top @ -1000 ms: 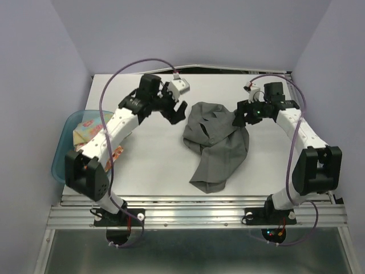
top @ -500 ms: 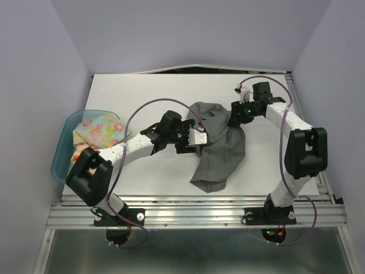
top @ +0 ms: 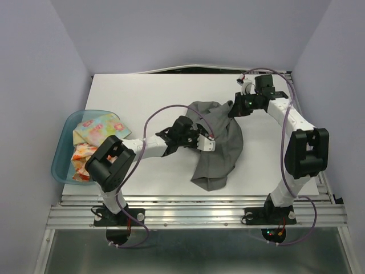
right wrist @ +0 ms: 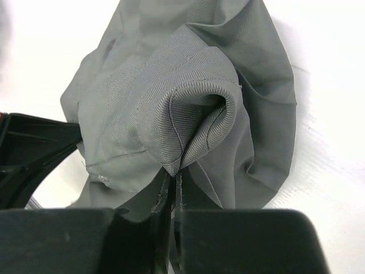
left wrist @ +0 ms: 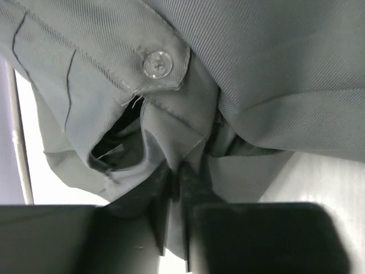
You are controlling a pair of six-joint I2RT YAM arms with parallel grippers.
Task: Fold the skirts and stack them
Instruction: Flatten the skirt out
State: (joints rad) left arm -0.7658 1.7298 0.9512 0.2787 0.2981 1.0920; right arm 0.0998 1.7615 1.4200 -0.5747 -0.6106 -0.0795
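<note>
Pinching the crumpled dark grey skirt [top: 219, 149], left gripper [left wrist: 175, 185] and right gripper [right wrist: 173, 181] are both clamping cloth. No fold or stack is showing yet; floral skirts [top: 100, 128] are lying in the blue basin [top: 59, 164], well left of the left gripper.

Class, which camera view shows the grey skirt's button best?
Left wrist: the button sits close and sharp on the grey skirt. Top external shows the whole skirt, no button discernible; right wrist shows only pinched cloth.

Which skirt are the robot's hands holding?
The plain dark grey skirt on the table, pinched by the left gripper and the right gripper. The pastel floral skirt and the orange-flowered skirt lie in the blue basin.
</note>
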